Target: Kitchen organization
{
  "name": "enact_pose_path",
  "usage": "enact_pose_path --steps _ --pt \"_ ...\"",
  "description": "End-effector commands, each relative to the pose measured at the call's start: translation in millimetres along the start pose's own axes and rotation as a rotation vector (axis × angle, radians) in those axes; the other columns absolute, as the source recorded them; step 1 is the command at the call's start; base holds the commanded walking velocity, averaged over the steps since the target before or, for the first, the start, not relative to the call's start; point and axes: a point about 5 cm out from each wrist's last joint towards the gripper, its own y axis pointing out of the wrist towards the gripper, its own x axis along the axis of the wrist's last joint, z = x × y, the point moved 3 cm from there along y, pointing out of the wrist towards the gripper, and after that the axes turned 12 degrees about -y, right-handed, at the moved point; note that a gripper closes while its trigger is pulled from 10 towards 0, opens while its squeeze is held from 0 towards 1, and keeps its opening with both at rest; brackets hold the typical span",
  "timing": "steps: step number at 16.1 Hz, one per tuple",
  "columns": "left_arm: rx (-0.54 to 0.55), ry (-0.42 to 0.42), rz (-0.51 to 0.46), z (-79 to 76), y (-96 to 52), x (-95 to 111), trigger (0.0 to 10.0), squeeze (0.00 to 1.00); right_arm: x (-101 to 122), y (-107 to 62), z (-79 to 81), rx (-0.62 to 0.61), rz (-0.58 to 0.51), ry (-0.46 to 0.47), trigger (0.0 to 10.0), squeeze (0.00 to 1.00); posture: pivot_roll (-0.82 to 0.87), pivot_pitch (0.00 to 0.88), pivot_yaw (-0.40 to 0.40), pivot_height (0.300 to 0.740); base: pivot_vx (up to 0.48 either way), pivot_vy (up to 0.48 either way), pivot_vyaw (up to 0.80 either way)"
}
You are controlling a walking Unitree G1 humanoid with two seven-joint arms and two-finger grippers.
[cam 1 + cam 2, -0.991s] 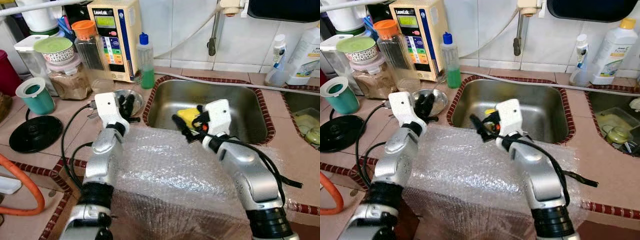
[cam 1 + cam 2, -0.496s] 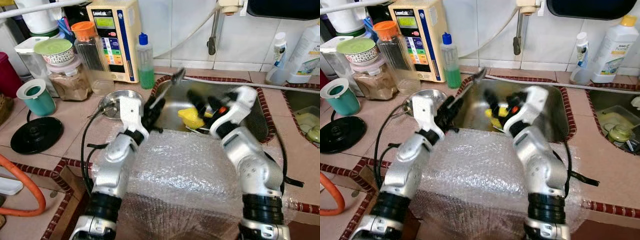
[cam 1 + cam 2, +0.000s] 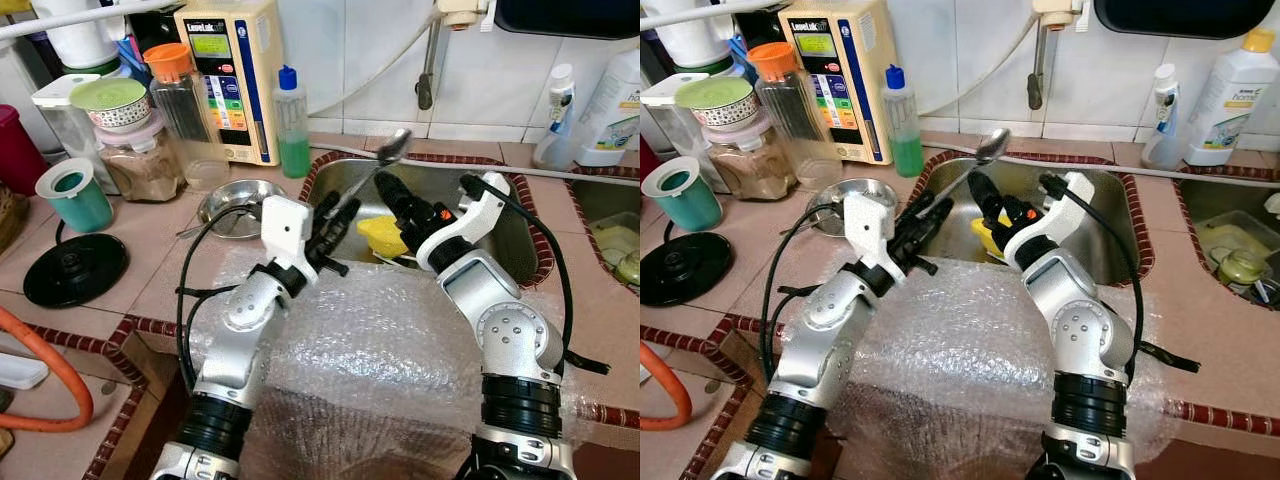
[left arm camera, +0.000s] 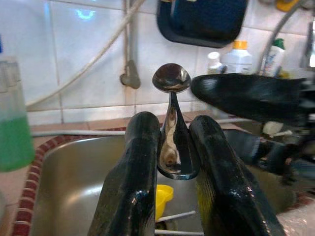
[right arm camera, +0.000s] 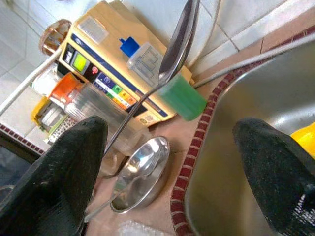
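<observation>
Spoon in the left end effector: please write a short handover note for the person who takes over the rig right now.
Left end effector: shut on the spoon, held by its handle with the bowl up, over the near left corner of the sink.
Right end effector: open, holding nothing, over the sink just beside the spoon, above the yellow item lying in the sink.
The small steel dish sits on the counter left of the sink; bubble wrap covers the counter edge in front.
Done: spoon is lifted.
Left: hand over or put the spoon away; where it should go is not shown.
</observation>
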Motion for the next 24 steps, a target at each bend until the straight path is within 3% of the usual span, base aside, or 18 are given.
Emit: enact_pose_path --steps 1,8,9,10,11,18,24 --pt "-0.015 0.017 -0.004 -2.7 -0.9 2 0.0 0.0 1 6.0 9.6 0.033 0.009 0.007 10.0 0.0 -0.05 0.0 0.094 0.74 0.0 0.0 0.0" --pt "-0.043 0.005 -0.009 -11.2 -0.4 4 0.0 0.0 1 23.9 11.9 0.039 0.021 0.003 10.0 0.0 -0.05 0.0 0.088 0.74 0.0 0.0 0.0" --pt "-0.045 0.004 -0.007 -11.9 -1.1 3 0.0 0.0 1 27.6 10.0 0.024 0.023 0.013 9.6 0.0 -0.05 0.0 0.088 0.74 0.0 0.0 0.0" --pt "-0.044 0.003 -0.006 -12.0 -1.6 2 0.0 0.0 0 29.5 8.1 0.013 0.021 0.033 6.2 0.0 -0.05 0.0 0.089 0.74 0.0 0.0 0.0" --pt "-0.042 0.002 -0.001 -11.8 -2.1 0 0.0 0.0 0 31.8 5.9 0.003 0.022 0.049 0.0 0.0 -0.05 0.0 0.09 0.74 0.0 0.0 0.0" --pt "-0.035 0.009 0.005 -9.3 -3.3 1 0.0 0.0 4 42.9 -6.6 -0.063 0.029 0.068 0.0 0.0 -0.05 0.0 0.089 0.74 0.0 0.0 0.0" --pt "-0.034 0.016 0.003 -9.1 -2.5 1 0.0 0.0 -7 44.4 -14.5 -0.105 0.113 0.183 0.0 0.0 -0.05 0.0 0.079 0.74 0.0 0.0 0.0"
